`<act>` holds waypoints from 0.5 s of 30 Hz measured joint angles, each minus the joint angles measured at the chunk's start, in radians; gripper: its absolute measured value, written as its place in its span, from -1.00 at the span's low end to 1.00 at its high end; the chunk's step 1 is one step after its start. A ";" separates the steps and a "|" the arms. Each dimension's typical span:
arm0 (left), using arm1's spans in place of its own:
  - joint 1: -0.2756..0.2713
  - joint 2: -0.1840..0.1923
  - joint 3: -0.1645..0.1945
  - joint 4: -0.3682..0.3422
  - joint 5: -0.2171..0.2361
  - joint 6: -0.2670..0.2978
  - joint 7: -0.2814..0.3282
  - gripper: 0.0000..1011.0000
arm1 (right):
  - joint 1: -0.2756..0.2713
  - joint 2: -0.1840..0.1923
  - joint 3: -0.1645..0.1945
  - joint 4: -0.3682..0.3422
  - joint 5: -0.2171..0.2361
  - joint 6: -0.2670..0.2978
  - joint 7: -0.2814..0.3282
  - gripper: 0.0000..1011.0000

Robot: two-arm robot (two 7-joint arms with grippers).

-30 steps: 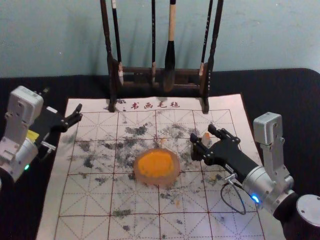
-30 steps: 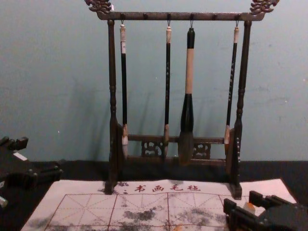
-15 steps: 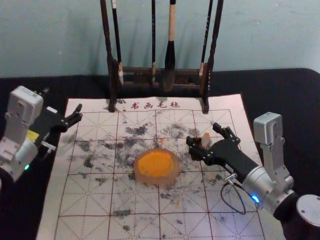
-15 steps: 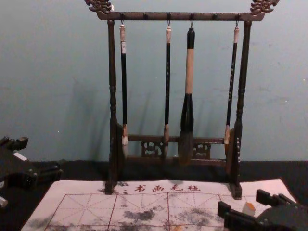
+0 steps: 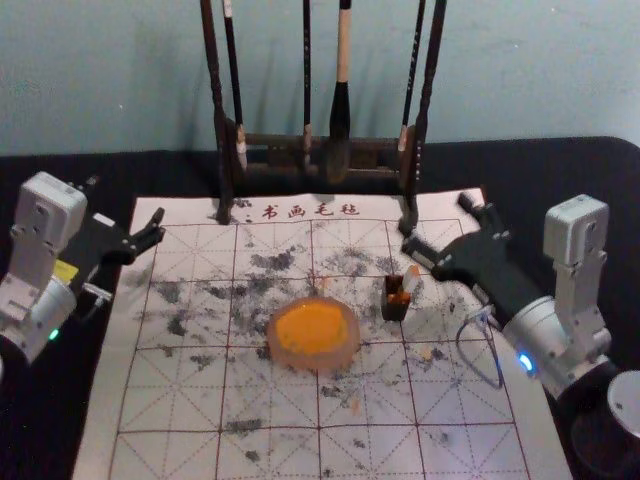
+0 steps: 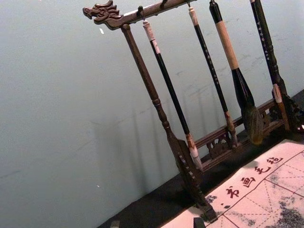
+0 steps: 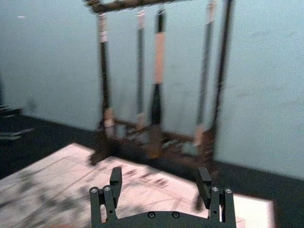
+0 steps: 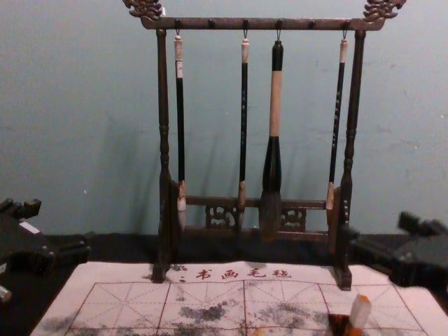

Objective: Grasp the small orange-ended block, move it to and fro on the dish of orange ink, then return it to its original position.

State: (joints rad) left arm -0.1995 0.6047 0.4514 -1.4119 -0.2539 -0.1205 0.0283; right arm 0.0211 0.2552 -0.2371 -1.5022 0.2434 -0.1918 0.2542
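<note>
The head view gives me the one dish of orange ink [image 5: 312, 333] whole, on the lined mat [image 5: 170, 420]. Right of the dish and slightly beyond it are one small dark holder [image 5: 396, 307] and the one orange-ended block [image 5: 412, 283], tilted at the holder's right side; inside or against it, I cannot tell. The chest view adds the block's pale length, side-on. A narrow strip of mat separates dish and holder; a wide stretch runs left from the dish to the mat's edge, with black worktop [image 5: 40, 430] past it. My right gripper [image 5: 437, 218] is beyond the dish and to its right, its fingers spread wide. My left gripper [image 5: 124, 200] is parked well left of the dish, fingers apart. Farthest beyond the dish stands one rack [image 8: 164, 105]; the chest view adds its top bar [image 8: 224, 24], four brushes [image 8: 275, 105] hanging from it.
</note>
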 joint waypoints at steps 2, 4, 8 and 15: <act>0.000 0.000 0.000 0.000 0.000 0.000 0.000 0.98 | 0.012 -0.010 0.009 0.024 -0.030 -0.021 -0.029 0.98; 0.000 0.000 0.000 0.000 0.000 0.000 0.000 0.98 | 0.035 -0.023 0.018 0.069 -0.083 -0.051 -0.077 0.98; 0.000 0.000 0.000 0.000 0.000 0.000 0.000 0.98 | 0.070 -0.042 0.031 0.153 -0.147 -0.077 -0.135 0.98; 0.000 0.000 0.000 0.000 0.000 0.000 0.000 0.98 | 0.102 -0.061 0.039 0.245 -0.191 -0.080 -0.152 0.98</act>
State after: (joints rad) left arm -0.1995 0.6047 0.4513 -1.4120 -0.2539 -0.1206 0.0283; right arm 0.1234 0.1945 -0.1983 -1.2571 0.0523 -0.2716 0.1026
